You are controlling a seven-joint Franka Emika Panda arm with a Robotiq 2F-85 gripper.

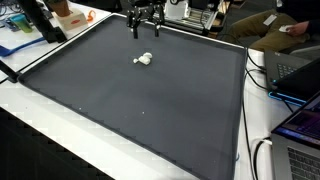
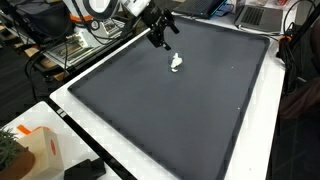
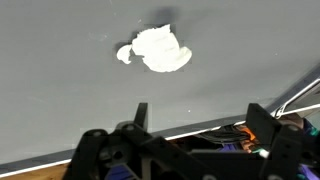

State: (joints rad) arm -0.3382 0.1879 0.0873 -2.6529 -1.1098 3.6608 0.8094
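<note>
A small white crumpled object lies on the dark grey mat; it also shows in an exterior view and near the top of the wrist view. My gripper hangs above the mat near its far edge, a little beyond the white object and not touching it. It shows in an exterior view too. In the wrist view its fingers stand wide apart with nothing between them. The gripper is open and empty.
The mat covers a white table. Laptops and cables lie along one side. An orange and white box and clutter stand by the other edges. A person's arm rests at the far corner.
</note>
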